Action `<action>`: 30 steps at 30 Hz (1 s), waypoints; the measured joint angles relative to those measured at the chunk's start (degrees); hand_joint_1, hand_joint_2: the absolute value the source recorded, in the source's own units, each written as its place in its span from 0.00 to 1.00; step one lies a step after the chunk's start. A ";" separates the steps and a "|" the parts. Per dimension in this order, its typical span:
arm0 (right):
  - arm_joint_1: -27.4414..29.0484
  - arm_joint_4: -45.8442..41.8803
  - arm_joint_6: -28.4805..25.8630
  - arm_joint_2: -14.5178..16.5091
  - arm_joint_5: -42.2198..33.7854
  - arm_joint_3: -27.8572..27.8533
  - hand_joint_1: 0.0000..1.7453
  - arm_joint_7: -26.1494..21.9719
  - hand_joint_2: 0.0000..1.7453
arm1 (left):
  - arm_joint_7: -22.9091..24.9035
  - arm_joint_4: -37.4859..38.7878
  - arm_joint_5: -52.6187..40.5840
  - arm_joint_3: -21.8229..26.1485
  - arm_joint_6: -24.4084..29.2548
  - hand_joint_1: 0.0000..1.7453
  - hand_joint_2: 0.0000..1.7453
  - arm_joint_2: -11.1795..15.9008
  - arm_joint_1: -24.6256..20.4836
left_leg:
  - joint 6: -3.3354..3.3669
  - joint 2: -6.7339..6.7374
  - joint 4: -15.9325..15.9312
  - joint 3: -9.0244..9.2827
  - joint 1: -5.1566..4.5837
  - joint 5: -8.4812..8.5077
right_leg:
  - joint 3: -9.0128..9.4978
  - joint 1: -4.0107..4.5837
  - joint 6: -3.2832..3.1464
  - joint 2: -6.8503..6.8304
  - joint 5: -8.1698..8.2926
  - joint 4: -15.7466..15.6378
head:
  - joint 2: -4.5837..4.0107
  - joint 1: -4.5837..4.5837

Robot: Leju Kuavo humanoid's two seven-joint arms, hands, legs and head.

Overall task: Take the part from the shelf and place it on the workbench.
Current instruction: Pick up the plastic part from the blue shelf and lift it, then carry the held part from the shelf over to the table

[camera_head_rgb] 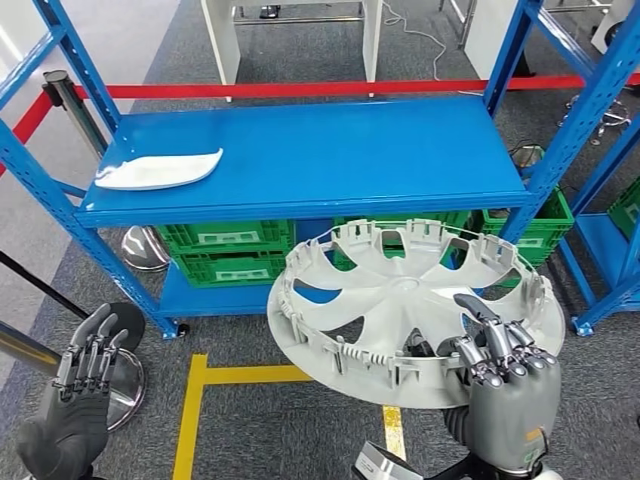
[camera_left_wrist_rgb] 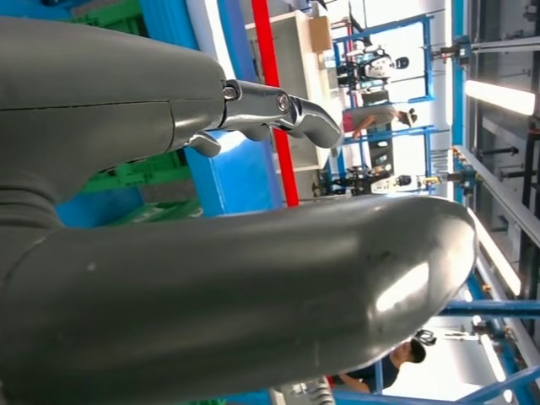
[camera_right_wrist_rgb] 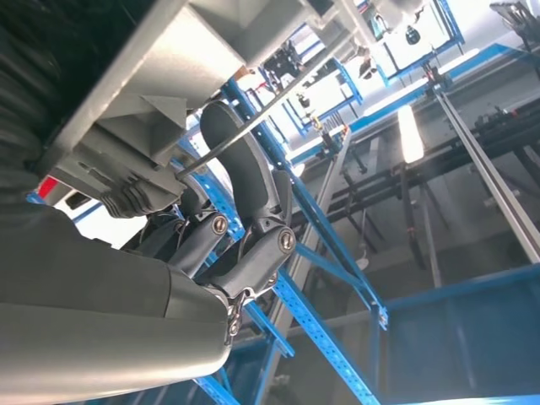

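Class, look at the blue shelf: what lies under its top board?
Under the blue shelf board sit green crates on a lower board. The wheel cover, gripped by the right hand, covers the middle crates, and whatever the crates hold stays hidden.

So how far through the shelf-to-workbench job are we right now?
The pick looks done: the right hand grips the near rim of the grey wheel cover, held off the blue shelf. The left hand hangs low holding nothing. A white part lies on the shelf top. Still left: carrying the cover to the workbench and setting it down.
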 joint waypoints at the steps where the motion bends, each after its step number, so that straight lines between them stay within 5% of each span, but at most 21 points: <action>1: 0.02 0.00 0.00 0.00 0.01 0.00 1.00 0.00 1.00 | 0.00 0.01 0.00 0.00 0.00 0.00 0.00 0.09 0.00 | -0.08 0.00 2.90 -0.22 0.03 -1.06 | -0.71 0.05 -0.01 -0.02 0.55 0.21 | 0.00 0.01; 3: 0.03 0.00 0.00 0.00 0.01 0.00 1.00 0.00 1.00 | 0.00 0.01 0.00 -0.02 0.02 0.00 0.00 0.26 -0.02 | 0.05 -0.01 2.74 1.94 0.04 0.55 | -2.26 0.13 0.10 0.00 1.40 0.84 | 0.00 -0.01; 6: 0.04 0.00 0.00 -0.01 0.02 -0.01 1.00 0.00 1.00 | -0.01 -0.01 0.01 -0.10 0.13 0.00 0.00 0.37 -0.07 | 1.03 -0.11 -8.74 9.56 -0.12 3.60 | -3.97 0.26 0.53 0.05 2.17 1.82 | 0.00 0.01; 8: 0.02 0.00 0.00 -0.01 0.04 -0.01 1.00 -0.01 1.00 | -0.05 -0.02 0.02 -0.16 0.28 0.00 0.00 0.39 -0.10 | 1.61 -0.16 -13.06 11.76 -0.40 3.31 | -4.61 0.26 1.14 0.01 2.87 2.07 | 0.00 0.03; 11: 0.04 0.00 0.00 -0.01 0.06 0.00 1.00 -0.07 1.00 | -0.10 -0.02 0.08 -0.26 0.52 0.00 0.00 0.44 -0.11 | 2.49 0.00 -13.91 11.02 -0.37 4.39 | -5.35 0.12 2.17 0.10 3.06 2.33 | 0.00 0.04; 13: 0.06 0.00 0.00 -0.01 0.07 0.00 1.00 -0.09 1.00 | -0.12 -0.02 0.16 -0.37 0.66 0.00 0.00 0.48 -0.18 | 3.20 0.23 -14.28 9.92 -0.12 5.59 | -6.86 0.03 2.64 0.30 -0.64 5.71 | 0.00 0.23; 15: 0.06 0.00 0.00 -0.01 0.05 0.00 1.00 -0.09 1.00 | -0.13 -0.02 0.19 -0.44 0.75 0.00 0.00 0.55 -0.21 | 3.48 0.31 -14.12 8.44 -0.19 6.66 | -8.91 -0.07 3.01 0.37 -5.70 12.67 | 0.00 0.44; 16: 0.07 0.00 0.00 -0.01 0.04 0.00 1.00 -0.09 1.00 | -0.13 -0.02 0.18 -0.46 0.78 0.00 0.00 0.58 -0.20 | 3.47 0.33 -13.96 7.62 -0.23 7.19 | -9.47 -0.11 3.18 0.37 -6.94 15.80 | 0.00 0.45; 18: 0.08 0.00 0.00 -0.01 -0.01 0.00 1.00 -0.08 1.00 | -0.13 -0.02 0.17 -0.49 0.79 0.00 0.00 0.67 -0.21 | 3.32 0.35 -13.45 5.95 -0.25 8.13 | -8.15 -0.12 3.33 0.36 -5.57 17.01 | 0.00 0.45; 20: 0.05 0.00 0.00 -0.01 -0.05 0.00 1.00 -0.07 1.00 | -0.13 -0.02 0.17 -0.52 0.80 0.00 0.00 0.73 -0.20 | 2.97 0.33 -12.74 4.52 -0.25 8.85 | -3.12 -0.15 3.22 0.35 -2.69 10.62 | 0.00 0.44; 22: 0.00 0.00 -0.01 -0.01 -0.08 0.00 1.00 -0.07 1.00 | -0.14 -0.02 0.19 -0.58 0.81 0.00 0.00 0.78 -0.19 | 2.41 0.28 -12.04 3.63 -0.41 9.51 | 2.05 -0.07 2.93 0.43 -2.55 2.93 | 0.00 0.39; 23: 0.00 0.00 -0.02 -0.01 -0.09 0.00 1.00 -0.07 1.00 | -0.15 -0.02 0.19 -0.62 0.81 0.00 0.00 0.80 -0.20 | 2.10 0.27 -11.84 3.41 -0.47 9.88 | 3.11 0.01 2.73 0.48 -3.10 0.92 | 0.00 0.40; 25: 0.03 0.00 -0.02 -0.02 -0.09 0.00 1.00 -0.07 1.00 | -0.19 -0.02 0.21 -0.67 0.84 0.00 0.00 0.84 -0.21 | 1.47 0.26 -11.76 3.14 -0.48 10.62 | 2.69 0.11 2.01 0.48 -2.97 0.32 | 0.00 0.35; 27: -0.03 0.00 -0.02 -0.03 -0.09 0.00 1.00 -0.04 1.00 | -0.20 -0.02 0.24 -0.68 0.90 0.00 0.00 0.89 -0.15 | 0.81 0.15 -10.86 2.56 -0.35 9.32 | 1.67 -0.02 0.95 0.27 -2.04 0.18 | 0.00 0.30; 30: -0.11 0.02 -0.01 -0.05 -0.14 -0.02 1.00 0.09 1.00 | -0.20 -0.02 0.30 -0.69 1.02 0.00 0.00 0.99 -0.12 | -0.02 0.00 -3.16 0.74 -0.11 1.51 | -0.14 -0.06 -0.06 0.09 -0.19 0.20 | 0.00 -0.01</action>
